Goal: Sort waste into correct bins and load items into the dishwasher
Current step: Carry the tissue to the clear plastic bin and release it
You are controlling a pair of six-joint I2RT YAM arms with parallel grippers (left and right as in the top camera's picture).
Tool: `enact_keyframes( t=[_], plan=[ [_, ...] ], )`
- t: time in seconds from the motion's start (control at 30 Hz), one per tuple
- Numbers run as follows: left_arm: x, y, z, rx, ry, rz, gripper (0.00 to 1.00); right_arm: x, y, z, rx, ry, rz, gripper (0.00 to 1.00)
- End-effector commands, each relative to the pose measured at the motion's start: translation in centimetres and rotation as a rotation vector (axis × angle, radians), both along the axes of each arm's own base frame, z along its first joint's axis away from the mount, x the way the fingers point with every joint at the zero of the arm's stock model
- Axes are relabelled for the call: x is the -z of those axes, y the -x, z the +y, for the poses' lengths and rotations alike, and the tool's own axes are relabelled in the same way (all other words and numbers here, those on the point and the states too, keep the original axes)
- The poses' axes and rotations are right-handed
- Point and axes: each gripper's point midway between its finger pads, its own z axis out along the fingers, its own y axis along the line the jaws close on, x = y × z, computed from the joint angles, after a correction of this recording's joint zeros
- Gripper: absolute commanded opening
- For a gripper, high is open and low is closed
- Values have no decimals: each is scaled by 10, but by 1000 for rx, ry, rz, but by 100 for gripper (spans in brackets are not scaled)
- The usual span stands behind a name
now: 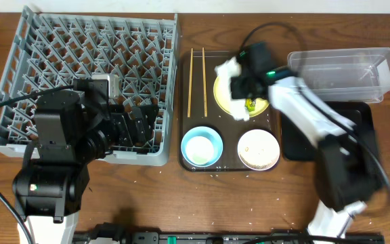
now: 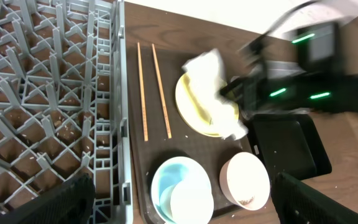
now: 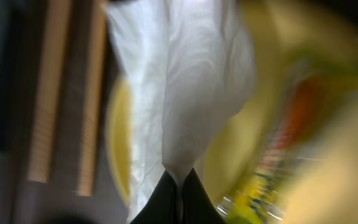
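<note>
right gripper (image 3: 178,186), arm stretched over yellow plate (image 2: 194,109), pinches napkin (image 3: 191,81), apparently lifted; left gripper (image 2: 185,205) gapes.

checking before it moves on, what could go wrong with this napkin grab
The right tool pinches only a thin fold of the napkin, so it may slip free once carried away. The loose napkin hangs over the yellow plate and could drag the wrapper off it or brush the chopsticks.
</note>
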Motion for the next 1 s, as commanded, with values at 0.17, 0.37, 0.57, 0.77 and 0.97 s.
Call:
enact_keyframes(
  t=[0.17,0.37,0.57,0.77,0.97],
  plan=[
    [-6,1,-2,5,13,-9,91,-115,-8,-147,706,-110,-180,1],
    [-7,1,-2,5,13,-9,91,-94,13,-242,1146,56,-179,1],
    [-7,1,-2,5,13,-9,91,-51,7,-265,1280,46,-105,2],
    [-6,1,-2,5,13,-9,91,-35,-3,-265,1209,29,-60,58],
    [-6,1,-2,5,13,-9,91,-82,-19,-222,788,-2,-147,85]
  ],
)
